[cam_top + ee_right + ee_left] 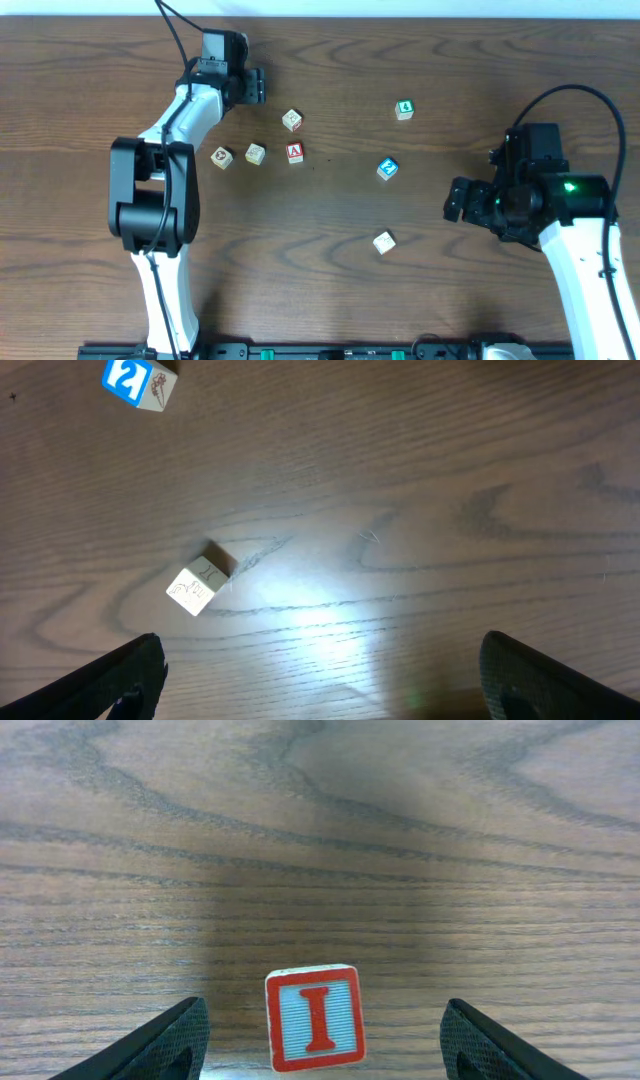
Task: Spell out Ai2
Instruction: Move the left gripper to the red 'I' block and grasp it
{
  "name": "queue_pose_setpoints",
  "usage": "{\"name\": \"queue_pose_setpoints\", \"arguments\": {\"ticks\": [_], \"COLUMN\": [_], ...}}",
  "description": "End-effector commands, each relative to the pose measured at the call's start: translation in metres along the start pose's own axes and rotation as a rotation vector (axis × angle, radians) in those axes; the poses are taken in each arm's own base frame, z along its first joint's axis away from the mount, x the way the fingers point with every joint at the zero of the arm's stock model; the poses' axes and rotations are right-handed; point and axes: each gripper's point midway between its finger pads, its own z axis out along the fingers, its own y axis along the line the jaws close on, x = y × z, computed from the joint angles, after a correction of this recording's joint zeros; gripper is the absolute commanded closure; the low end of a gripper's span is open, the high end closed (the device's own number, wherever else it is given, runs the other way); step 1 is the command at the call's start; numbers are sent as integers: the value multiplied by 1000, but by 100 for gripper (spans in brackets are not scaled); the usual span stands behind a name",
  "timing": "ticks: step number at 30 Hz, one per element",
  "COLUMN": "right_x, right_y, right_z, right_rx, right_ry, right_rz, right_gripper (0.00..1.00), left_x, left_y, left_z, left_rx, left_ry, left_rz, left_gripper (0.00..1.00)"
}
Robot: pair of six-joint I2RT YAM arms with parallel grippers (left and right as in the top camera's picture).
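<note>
Evidently the second letter is being fetched. The left gripper hangs spread wide, and the I block, a red "I" in a red frame, stands on the wooden table between its fingers, touching neither. Next it probably needs a square close, then a carry to just right of the red A block. The blue block reading "2" lies near the right gripper, which is also wide open.

White arms, black joints, black cables
</note>
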Motion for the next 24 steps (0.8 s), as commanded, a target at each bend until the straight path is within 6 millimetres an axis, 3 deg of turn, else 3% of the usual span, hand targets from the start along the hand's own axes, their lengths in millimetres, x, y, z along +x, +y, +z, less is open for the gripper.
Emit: {"name": "queue_pose_setpoints", "arguments": {"ticks": [1,5,8,12,16,21,24], "right_x": [0,-2,-2,-2,-2,-2,-2], "right_y": [-2,-1,-2,-2,-2,-2,-4], "right_z": [1,1,1,1,1,1,1], "right_rx": [17,17,17,17,17,17,32], "right_ry": [-5,-11,-10,-10,-10,-11,-16], "right_rz": [4,4,4,3,4,3,4], "right_gripper": [1,1,1,1,1,1,1], "left_x": [9,10,8,9,9,10,17], "left_y": [7,7,7,7,7,8,8], "left_z": [14,19,20,20,20,19,18], "left_rx": [-26,-25,-24,-24,-25,-27,-34], "left_ry": [25,21,11,13,14,18,47], "left_rz": [-10,-32,-42,-49,-67,-68,-67], "left_gripper": [25,28,48,61,65,81,82]}}
